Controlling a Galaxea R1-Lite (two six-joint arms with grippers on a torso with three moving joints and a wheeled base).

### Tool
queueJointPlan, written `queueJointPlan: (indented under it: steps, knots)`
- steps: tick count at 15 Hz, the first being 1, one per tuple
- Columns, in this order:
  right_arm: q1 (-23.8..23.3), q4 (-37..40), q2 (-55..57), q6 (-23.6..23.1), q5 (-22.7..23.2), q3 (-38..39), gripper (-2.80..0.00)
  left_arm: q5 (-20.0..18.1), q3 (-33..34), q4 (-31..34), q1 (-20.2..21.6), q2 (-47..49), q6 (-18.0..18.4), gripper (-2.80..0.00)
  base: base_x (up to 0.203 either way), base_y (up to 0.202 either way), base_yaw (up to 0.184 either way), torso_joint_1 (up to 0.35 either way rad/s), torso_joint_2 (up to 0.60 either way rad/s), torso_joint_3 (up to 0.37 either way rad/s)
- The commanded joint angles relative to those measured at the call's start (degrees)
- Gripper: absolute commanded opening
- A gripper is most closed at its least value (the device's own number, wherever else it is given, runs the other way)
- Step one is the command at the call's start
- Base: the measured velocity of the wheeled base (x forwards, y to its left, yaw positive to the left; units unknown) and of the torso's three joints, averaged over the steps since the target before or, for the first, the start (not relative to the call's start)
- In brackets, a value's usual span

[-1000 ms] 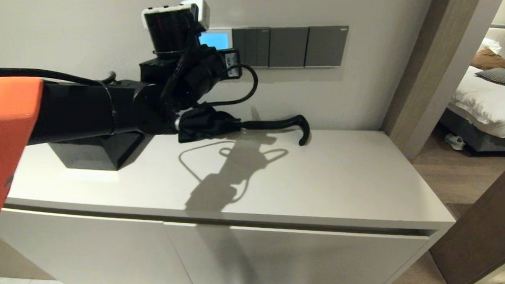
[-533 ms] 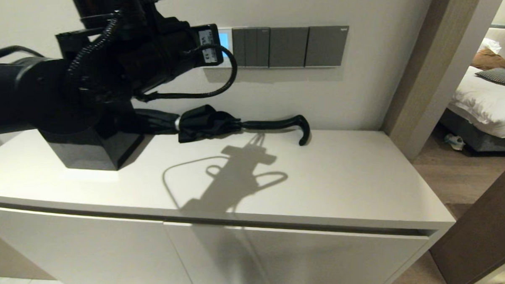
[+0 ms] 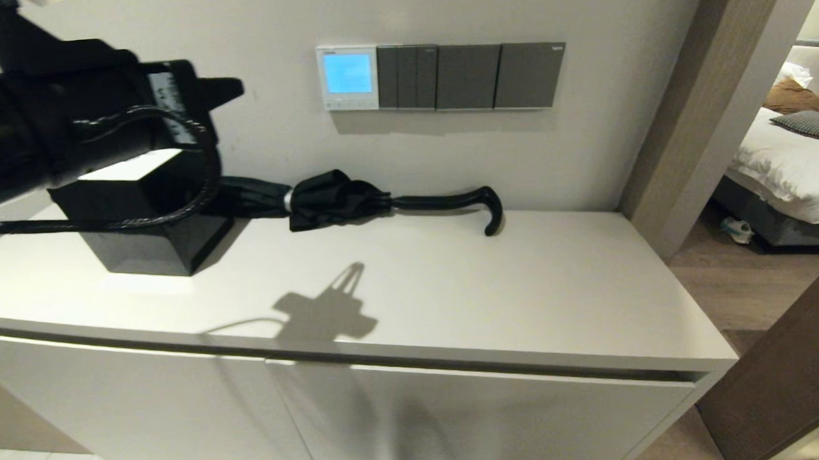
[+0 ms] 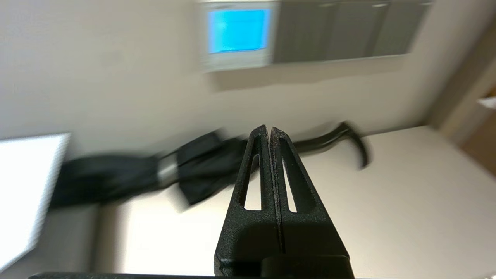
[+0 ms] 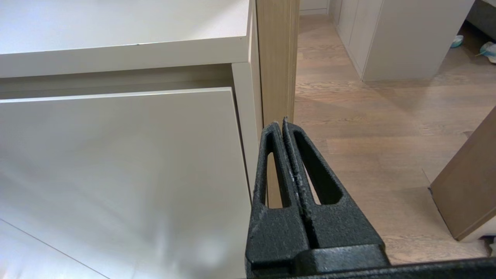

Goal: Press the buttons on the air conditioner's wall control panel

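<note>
The air conditioner's wall control panel (image 3: 347,77) is a small white-framed thermostat with a glowing light blue screen, fully uncovered on the wall. Its buttons (image 3: 348,104) form a pale row under the screen. My left gripper (image 3: 231,89) is shut and empty, up at the left, well away from the panel and left of it. In the left wrist view the shut left gripper (image 4: 269,130) points toward the wall below the panel (image 4: 237,35), where the buttons are blurred. My right gripper (image 5: 281,123) is shut and empty, low beside the cabinet's front right corner.
A folded black umbrella (image 3: 354,198) with a hooked handle lies along the wall on the white cabinet top (image 3: 520,287). A black box (image 3: 144,229) stands at the left. Dark grey switch plates (image 3: 472,76) adjoin the panel. A doorway opens at the right.
My left arm has drawn back from the panel, moving left and away from the wall. The thermostat, half hidden by the gripper before, now shows in full.
</note>
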Motion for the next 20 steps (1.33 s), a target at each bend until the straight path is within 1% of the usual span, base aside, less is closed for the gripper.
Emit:
queueJointPlan:
  steps: [1, 6, 9, 11, 14, 16, 20]
  knots:
    - [0.01, -0.02, -0.03, -0.01, 0.00, 0.18, -2.80, -0.24, 7.59, 0.50, 4.51, -12.58, 0.63, -2.80, 0.000, 0.000, 0.000, 0.000, 0.00, 0.000]
    - [0.01, -0.02, -0.03, -0.01, 0.00, 0.18, -2.80, -0.99, 26.24, 1.62, 13.90, -33.71, 1.32, -2.80, 0.000, 0.000, 0.000, 0.000, 0.00, 0.000]
    - [0.01, -0.02, -0.03, -0.01, 0.00, 0.18, -2.80, -1.52, 36.67, 4.96, 18.05, -45.63, 1.43, -2.80, 0.000, 0.000, 0.000, 0.000, 0.00, 0.000]
    - [0.01, -0.02, -0.03, -0.01, 0.00, 0.18, -2.80, -3.12, 44.03, 7.18, 22.11, -53.13, 1.43, -2.80, 0.000, 0.000, 0.000, 0.000, 0.00, 0.000]
    - [0.01, -0.02, -0.03, -0.01, 0.00, 0.18, -2.80, -5.34, 51.66, 8.43, 27.24, -61.05, 1.41, -2.80, 0.000, 0.000, 0.000, 0.000, 0.00, 0.000]
    - [0.01, -0.02, -0.03, -0.01, 0.00, 0.18, -2.80, -5.54, 54.93, 9.23, 28.30, -64.67, 1.46, -2.80, 0.000, 0.000, 0.000, 0.000, 0.00, 0.000]
    - [0.01, -0.02, -0.03, -0.01, -0.03, 0.18, -2.80, -5.35, 58.19, 14.72, 28.44, -71.82, 1.57, -2.80, 0.000, 0.000, 0.000, 0.000, 0.00, 0.000]
